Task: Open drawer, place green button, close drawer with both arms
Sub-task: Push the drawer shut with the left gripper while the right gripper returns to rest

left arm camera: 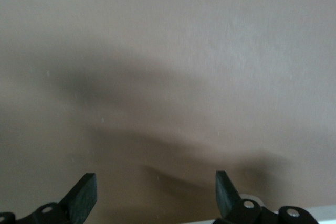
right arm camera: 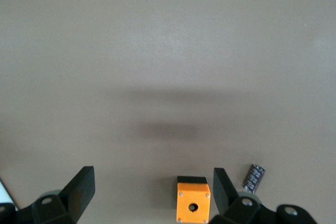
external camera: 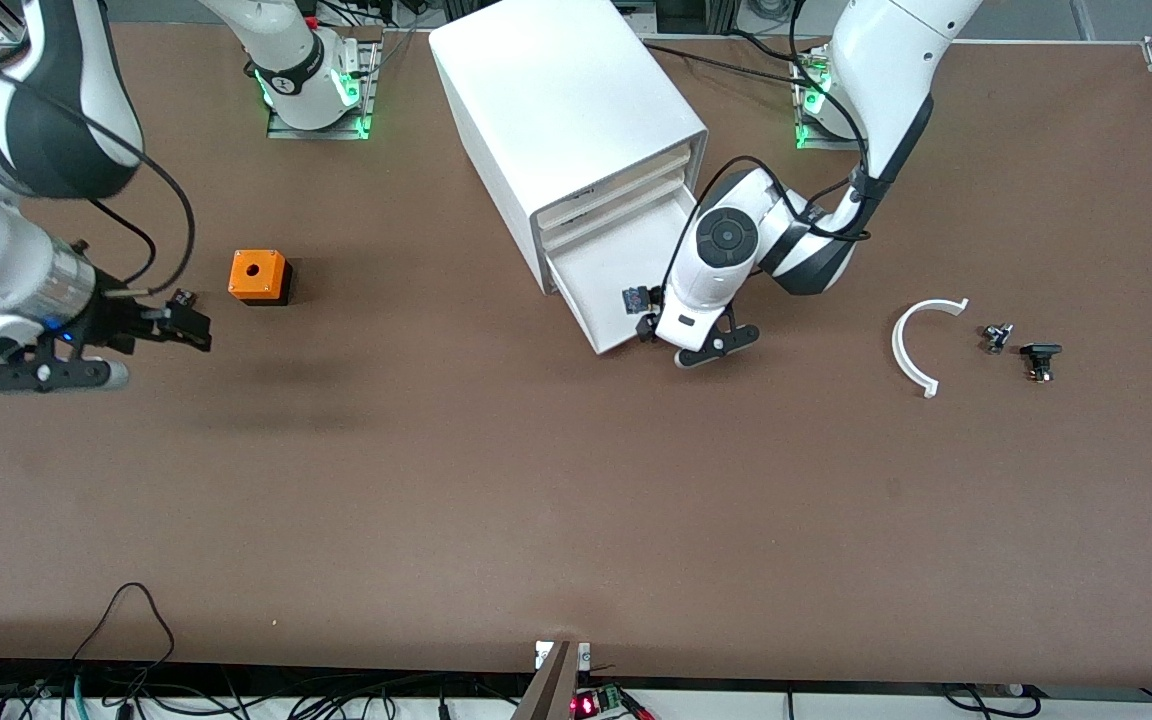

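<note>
While the bottom drawer [external camera: 608, 275] of the white cabinet [external camera: 561, 110] stands pulled out toward the front camera, the left gripper [external camera: 648, 325] sits low at its outer front corner, at the end facing the left arm's side of the surface [external camera: 556, 500]. Its fingers [left arm camera: 81, 198] are spread wide with nothing between them, and the left wrist view shows bare brown surface beneath and a white edge at the bottom right. A small dark part [external camera: 636, 297] shows at the drawer's edge just beside this gripper; what it is cannot be told.

At the right arm's end, the right gripper [external camera: 191, 325] hovers above the surface with its fingers [right arm camera: 79, 190] released and parted, holding nothing. An orange cube [external camera: 260, 277] with a hole in its top stands near it, and a small dark cylinder [right arm camera: 256, 177] lies just beside the cube.

Toward the left arm's end lie a white curved piece [external camera: 911, 345], a tiny dark part [external camera: 996, 337] and, just beside it, a small black block-shaped part [external camera: 1040, 359]. No green cap can be made out on either, so the button cannot be picked out with certainty.
</note>
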{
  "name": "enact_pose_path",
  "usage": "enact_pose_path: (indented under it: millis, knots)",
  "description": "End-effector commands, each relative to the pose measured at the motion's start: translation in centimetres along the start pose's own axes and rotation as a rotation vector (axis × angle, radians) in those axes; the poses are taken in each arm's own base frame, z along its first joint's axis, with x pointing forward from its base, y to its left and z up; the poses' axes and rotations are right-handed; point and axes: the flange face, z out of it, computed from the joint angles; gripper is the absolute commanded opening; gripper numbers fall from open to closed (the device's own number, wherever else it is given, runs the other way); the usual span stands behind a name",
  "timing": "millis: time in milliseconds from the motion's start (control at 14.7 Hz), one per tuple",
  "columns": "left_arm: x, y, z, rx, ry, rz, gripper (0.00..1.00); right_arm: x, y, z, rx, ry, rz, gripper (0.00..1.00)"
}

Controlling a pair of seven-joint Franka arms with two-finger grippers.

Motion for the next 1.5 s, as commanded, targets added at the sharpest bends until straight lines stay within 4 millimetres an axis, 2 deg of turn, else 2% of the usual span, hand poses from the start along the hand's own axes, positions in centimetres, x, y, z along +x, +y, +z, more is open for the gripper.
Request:
enact_pose_path:
  millis: [0, 204, 408, 545, 681, 885, 953, 1089, 1429]
  knots:
    - [-2.5, -0.5, -0.5, -0.003, -0.033, -0.005, 0.99, -4.1, 0.1, -2.5, 0.016, 0.024, -0.006, 1.00]
    - [-5.2, 0.6, -0.8, -0.018, -0.066, -0.010, 0.99, -6.5, 0.2, -4.9, 0.012, 0.053, -0.007, 1.00]
    - [-8.1, 1.5, -0.7, -0.017, -0.087, -0.017, 0.99, -7.4, 1.9, -6.7, 0.014, 0.072, 0.019, 1.00]
    - [-9.6, 1.7, -0.4, -0.009, -0.099, -0.013, 0.99, -7.9, 3.7, -7.3, 0.016, 0.080, 0.015, 1.00]
    - [-10.7, 1.6, 0.1, 0.002, -0.111, 0.002, 1.00, -7.9, 3.8, -8.1, 0.014, 0.097, 0.003, 1.00]
    - [-12.4, 1.6, 0.6, 0.016, -0.125, 0.007, 1.00, -6.7, 3.7, -10.2, 0.001, 0.132, 0.001, 1.00]
    - [-12.5, 1.7, 0.6, 0.017, -0.126, 0.007, 1.00, -6.7, 3.4, -11.2, -0.009, 0.133, -0.012, 1.00]
    - [-12.7, 1.7, 0.5, 0.016, -0.127, 0.010, 1.00, -6.1, 3.1, -11.6, -0.017, 0.136, -0.011, 1.00]
    - [-12.6, 1.8, 0.2, 0.015, -0.123, 0.011, 1.00, -5.8, 2.7, -11.3, -0.008, 0.135, -0.003, 1.00]
